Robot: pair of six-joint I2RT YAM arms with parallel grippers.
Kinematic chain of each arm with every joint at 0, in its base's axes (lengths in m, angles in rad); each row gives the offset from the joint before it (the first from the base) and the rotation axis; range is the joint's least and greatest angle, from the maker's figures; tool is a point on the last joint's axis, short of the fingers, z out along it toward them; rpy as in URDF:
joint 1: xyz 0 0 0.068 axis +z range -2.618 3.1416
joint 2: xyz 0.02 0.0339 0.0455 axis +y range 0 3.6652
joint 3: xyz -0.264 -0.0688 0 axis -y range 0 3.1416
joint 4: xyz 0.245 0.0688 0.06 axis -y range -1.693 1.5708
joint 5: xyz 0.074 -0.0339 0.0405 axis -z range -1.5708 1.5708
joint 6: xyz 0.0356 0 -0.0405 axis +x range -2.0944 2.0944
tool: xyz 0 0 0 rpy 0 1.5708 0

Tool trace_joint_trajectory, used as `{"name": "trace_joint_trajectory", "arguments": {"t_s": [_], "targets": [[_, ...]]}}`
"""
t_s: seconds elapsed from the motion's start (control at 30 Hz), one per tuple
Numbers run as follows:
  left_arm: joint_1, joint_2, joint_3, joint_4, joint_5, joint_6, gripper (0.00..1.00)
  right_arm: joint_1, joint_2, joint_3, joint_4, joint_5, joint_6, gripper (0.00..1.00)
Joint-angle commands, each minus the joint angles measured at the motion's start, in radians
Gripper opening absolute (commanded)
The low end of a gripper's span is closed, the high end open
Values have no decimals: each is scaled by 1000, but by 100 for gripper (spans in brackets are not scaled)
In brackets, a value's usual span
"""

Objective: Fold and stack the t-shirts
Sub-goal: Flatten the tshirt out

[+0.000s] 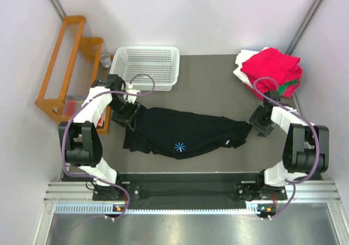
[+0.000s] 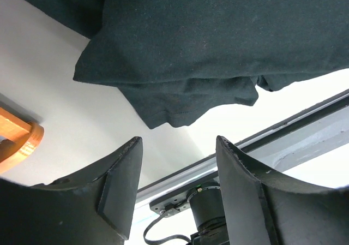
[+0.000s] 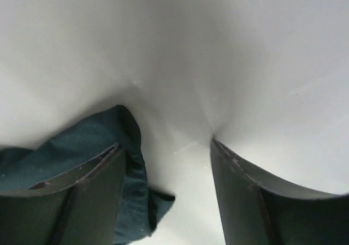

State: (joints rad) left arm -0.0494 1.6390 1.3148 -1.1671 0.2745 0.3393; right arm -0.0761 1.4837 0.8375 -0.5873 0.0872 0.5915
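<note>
On the worktop [image 1: 218, 87], between the two arms, we see the black t-shirt [image 1: 185, 130] lying in one long, wrinkled band from left to right, with its light-blue starburst mark [image 1: 179, 146] facing up near the front edge. It is not folded yet; the cloth is bunched and partly doubled over itself, so we judge that it must first be spread flat. At the far right corner the red t-shirt [image 1: 272, 67] lies crumpled on top of a pile, with the green t-shirt [image 1: 292, 85] showing under its right side and the white t-shirt [image 1: 245, 59] under its left side. So we think those three shirts are still unfolded, as is the black one: fold each, then stack them. The left fingers [image 1: 132, 115] are at the left end of the black shirt; in the left wrist view they stand apart with nothing between them, and the cloth is just ahead of them. The right fingers [image 1: 255, 124] are at the right end; they are also apart, with a bit of cloth against one finger but not pinched. The white basket [image 1: 147, 49] stands at the far left, well apart from the pile.
</note>
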Motion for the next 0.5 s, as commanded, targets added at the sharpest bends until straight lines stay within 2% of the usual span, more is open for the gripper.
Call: {"name": "trace_joint_trajectory", "arguments": {"t_s": [0.0, 0.23, 0.4, 0.43, 0.47], "targets": [[0, -42, -2, -8, 17, 15, 60, -56, 75, 17, 128, -156, 27, 60], [0, -38, -17, 20, 6, 1, 58, -22, 101, 58, 198, -334, 39, 48], [0, -30, -32, 46, -4, -11, 58, 68, 72, 138, 146, -325, 19, 45], [0, -27, -37, 53, -6, -13, 58, 117, 67, 156, 139, -325, 18, 43], [0, -24, -38, 56, -11, -14, 58, 128, 63, 163, 130, -326, 18, 35]]}}
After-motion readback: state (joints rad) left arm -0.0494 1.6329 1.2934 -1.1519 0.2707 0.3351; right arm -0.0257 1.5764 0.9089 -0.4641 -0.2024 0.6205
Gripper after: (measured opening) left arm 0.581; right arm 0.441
